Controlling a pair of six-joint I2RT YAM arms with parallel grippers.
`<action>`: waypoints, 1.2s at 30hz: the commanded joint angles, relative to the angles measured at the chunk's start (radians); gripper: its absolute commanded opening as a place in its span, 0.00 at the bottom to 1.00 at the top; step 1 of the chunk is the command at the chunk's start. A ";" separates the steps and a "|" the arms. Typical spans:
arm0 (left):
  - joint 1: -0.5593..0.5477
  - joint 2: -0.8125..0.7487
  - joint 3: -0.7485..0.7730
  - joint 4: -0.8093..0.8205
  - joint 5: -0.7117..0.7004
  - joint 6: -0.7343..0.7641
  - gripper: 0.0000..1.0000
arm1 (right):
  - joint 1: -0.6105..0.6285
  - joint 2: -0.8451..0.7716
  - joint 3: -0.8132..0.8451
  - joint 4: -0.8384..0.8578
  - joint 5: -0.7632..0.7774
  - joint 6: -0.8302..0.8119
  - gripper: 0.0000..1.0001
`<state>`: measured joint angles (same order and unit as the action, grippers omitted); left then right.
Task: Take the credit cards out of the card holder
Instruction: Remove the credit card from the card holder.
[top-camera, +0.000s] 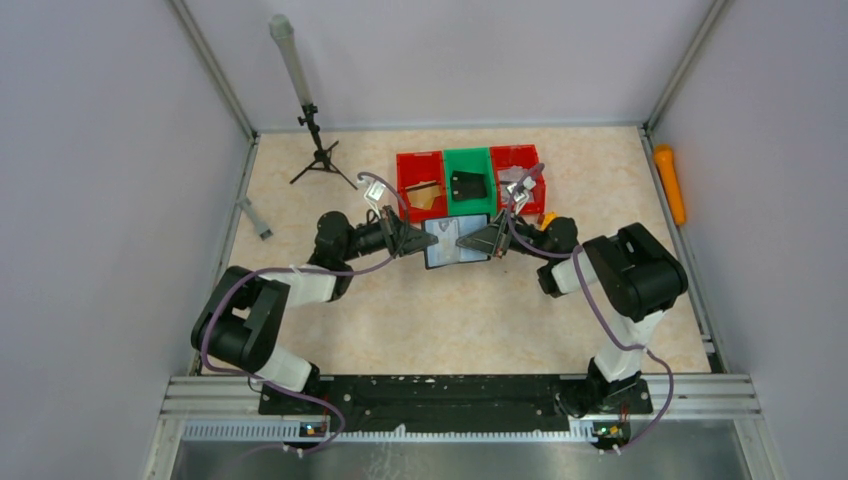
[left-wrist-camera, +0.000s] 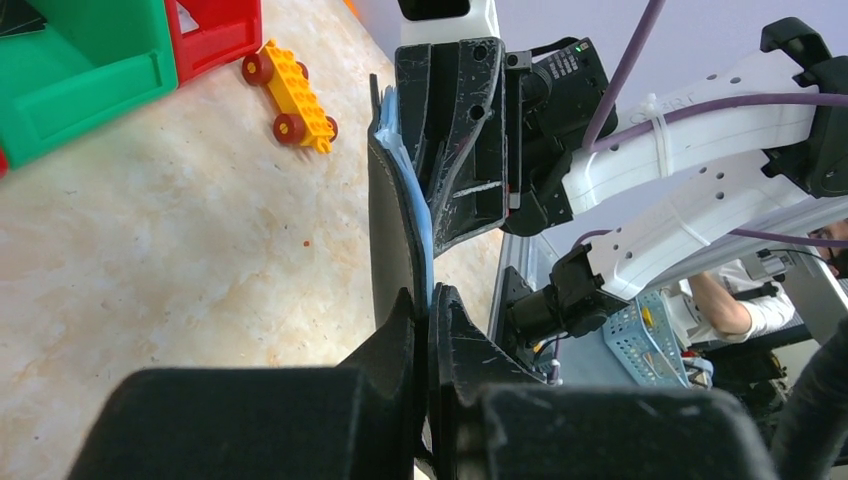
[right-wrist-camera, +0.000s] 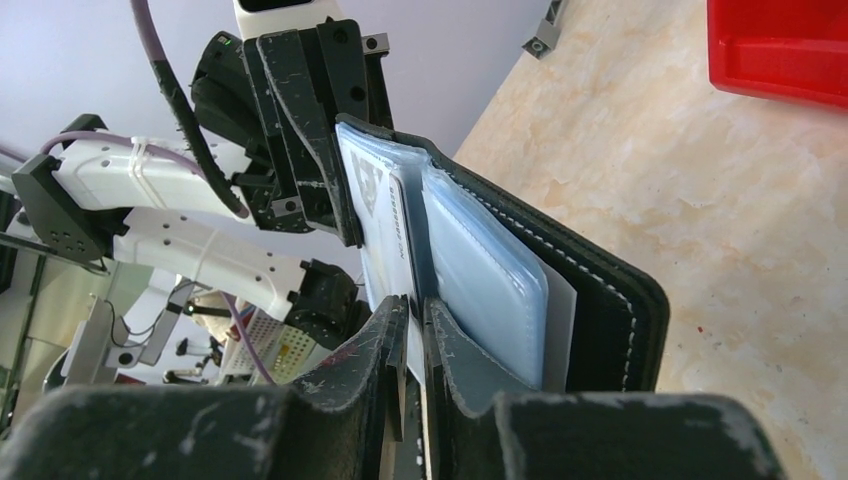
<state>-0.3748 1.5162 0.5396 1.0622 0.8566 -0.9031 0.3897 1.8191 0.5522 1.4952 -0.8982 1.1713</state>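
The black card holder (top-camera: 456, 241) hangs open above the table between both grippers, its pale blue inside facing up. My left gripper (top-camera: 420, 240) is shut on its left edge; in the left wrist view the fingertips (left-wrist-camera: 430, 305) pinch the black cover and blue lining (left-wrist-camera: 398, 215). My right gripper (top-camera: 487, 240) meets it from the right. Seen from the right wrist, the right gripper (right-wrist-camera: 415, 310) is shut on a thin pale credit card (right-wrist-camera: 366, 195) standing among the blue sleeves (right-wrist-camera: 485, 270), with the stitched black cover (right-wrist-camera: 610, 300) to the right.
Behind the holder stand a red bin (top-camera: 421, 185), a green bin (top-camera: 469, 162) with a small black case (top-camera: 467, 185), and another red bin (top-camera: 520, 160). A yellow toy car (left-wrist-camera: 292, 95) lies by the bins. A tripod (top-camera: 318, 150) stands back left, and an orange object (top-camera: 669, 183) lies by the right wall.
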 joint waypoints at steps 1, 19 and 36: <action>-0.026 -0.005 0.044 -0.040 0.002 0.043 0.01 | 0.025 -0.025 0.038 0.190 -0.026 -0.005 0.12; -0.018 -0.005 0.026 0.046 0.021 -0.008 0.13 | -0.006 -0.052 0.012 0.109 0.016 -0.050 0.00; -0.010 -0.017 0.018 0.045 0.016 -0.008 0.17 | -0.028 -0.047 0.003 0.111 0.026 -0.036 0.00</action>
<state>-0.3870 1.5166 0.5552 1.0462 0.8566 -0.9161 0.3698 1.8069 0.5507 1.4986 -0.8837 1.1454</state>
